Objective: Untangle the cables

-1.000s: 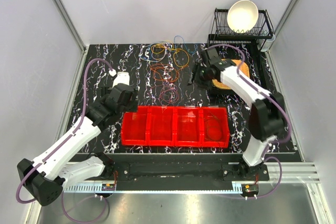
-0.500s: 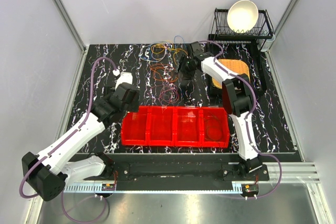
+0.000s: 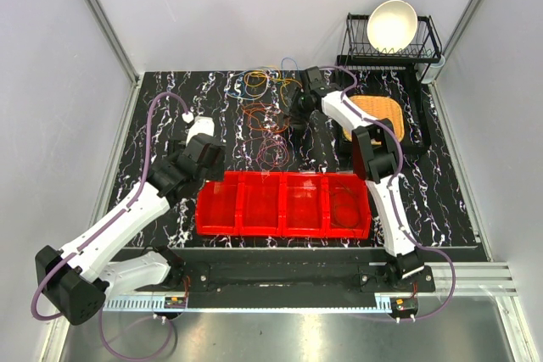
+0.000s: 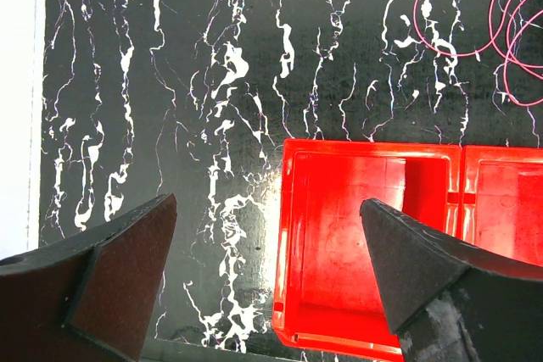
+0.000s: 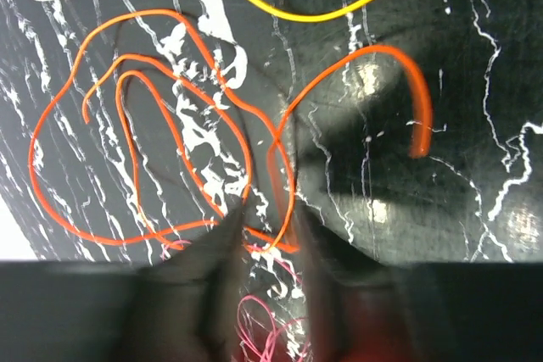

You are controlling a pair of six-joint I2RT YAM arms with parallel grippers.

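Nearest: red four-bin tray (image 3: 282,205). At its 10 o'clock corner, left gripper (image 4: 267,205), jaws wide, empty, well apart from cables (image 3: 270,103). Beyond tray at 12 o'clock: pink loop (image 3: 271,155), then orange cable (image 5: 422,125), yellow cable (image 5: 314,16) farthest. Nearer arm: right gripper (image 5: 267,239), over orange loops. Strand runs 12-to-6 into blurred finger gap; pinch cannot be told. Surface: flat black marble table (image 3: 170,99), bare toward 9 o'clock of pile.

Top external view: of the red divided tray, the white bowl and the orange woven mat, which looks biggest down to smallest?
1. red tray
2-3. white bowl and orange mat look about alike; the right arm hides part of the mat, so no ranking.
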